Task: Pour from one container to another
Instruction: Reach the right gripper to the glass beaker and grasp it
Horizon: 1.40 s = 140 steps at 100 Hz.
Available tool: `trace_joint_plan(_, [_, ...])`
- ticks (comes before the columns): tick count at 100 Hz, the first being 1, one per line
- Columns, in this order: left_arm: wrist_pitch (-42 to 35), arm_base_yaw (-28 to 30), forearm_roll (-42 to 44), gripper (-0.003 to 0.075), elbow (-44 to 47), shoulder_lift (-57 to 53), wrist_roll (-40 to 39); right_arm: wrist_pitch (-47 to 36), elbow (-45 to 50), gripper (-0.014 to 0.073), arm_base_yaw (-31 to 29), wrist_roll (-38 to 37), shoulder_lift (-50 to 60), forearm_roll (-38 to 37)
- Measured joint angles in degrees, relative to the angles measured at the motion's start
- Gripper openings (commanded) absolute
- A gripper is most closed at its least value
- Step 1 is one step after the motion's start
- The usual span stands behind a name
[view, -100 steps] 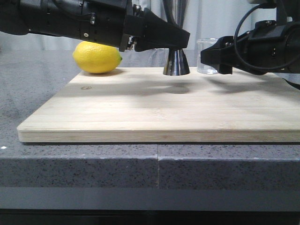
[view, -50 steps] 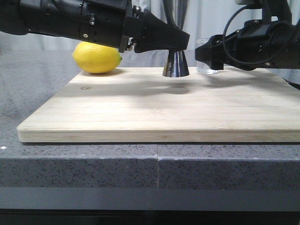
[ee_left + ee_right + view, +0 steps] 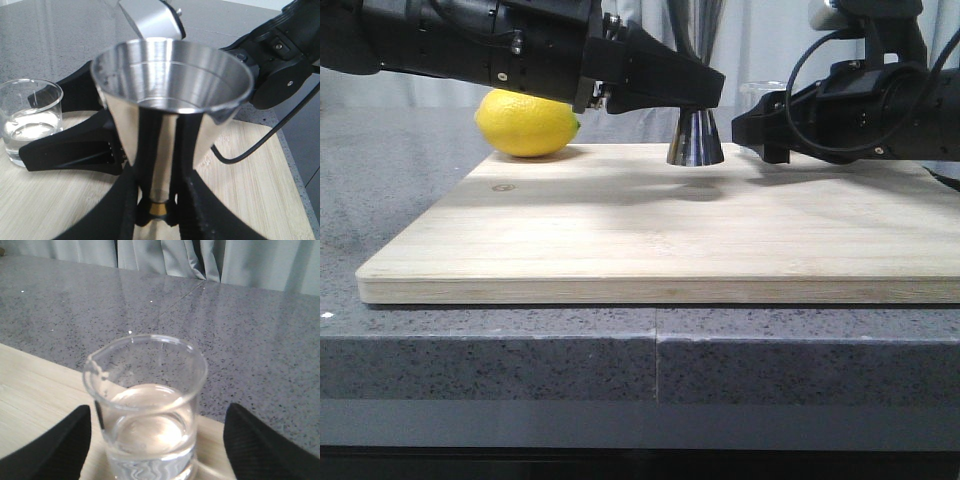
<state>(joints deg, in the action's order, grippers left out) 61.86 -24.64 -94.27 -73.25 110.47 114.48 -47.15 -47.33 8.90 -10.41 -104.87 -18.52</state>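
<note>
Wooden board lying on grey worktop. Lemon at the board's 10 o'clock corner. Steel jigger upright at 12 o'clock, left hand at its waist. Right hand at 1 o'clock, masking most of glass beaker.

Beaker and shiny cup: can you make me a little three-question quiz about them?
1. True or false: the glass beaker is empty.
2. Which tool has its fingers at the steel jigger's narrow waist? A) left tool B) right tool
3. Fill in: the yellow fruit on the wooden board is a ____.

Key: 1. False, clear liquid fills its lower part. 2. A; the right tool sits open on either side of the beaker, not touching it. 3. lemon.
</note>
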Motion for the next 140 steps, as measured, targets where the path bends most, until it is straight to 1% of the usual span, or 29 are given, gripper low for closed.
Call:
trace_joint_plan(8, [0.0, 0.0, 0.0, -0.0021, 0.0, 0.0, 0.0, -0.1, 0.0, 0.0487, 0.0, 0.0, -0.3, 0.0])
trace_joint_plan(25, [0.0, 0.0, 0.0, -0.0021, 0.0, 0.0, 0.0, -0.2, 0.0, 0.0420, 0.0, 0.0, -0.4, 0.0])
trace_joint_plan(37, [0.0, 0.0, 0.0, -0.0021, 0.0, 0.0, 0.0, -0.3, 0.0, 0.0400, 0.0, 0.0, -0.4, 0.0])
trace_joint_plan(99, [0.0, 0.0, 0.0, -0.0021, 0.0, 0.0, 0.0, -1.2, 0.0, 0.0395, 1.1, 0.0, -0.4, 0.0])
trace_joint_plan(106, [0.0, 0.0, 0.0, -0.0021, 0.0, 0.0, 0.0, -1.2, 0.0, 0.0369, 1.1, 0.0, -0.4, 0.0])
trace_joint_plan(124, [0.0, 0.0, 0.0, -0.0021, 0.0, 0.0, 0.0, -1.2, 0.0, 0.0255, 1.1, 0.0, -0.4, 0.0])
trace_joint_plan(133, [0.0, 0.0, 0.0, -0.0021, 0.0, 0.0, 0.0, -1.2, 0.0, 0.0227, 1.1, 0.0, -0.4, 0.0])
trace_joint_plan(140, [0.0, 0.0, 0.0, -0.0021, 0.0, 0.0, 0.0, -1.2, 0.0, 0.0220, 1.1, 0.0, -0.4, 0.0])
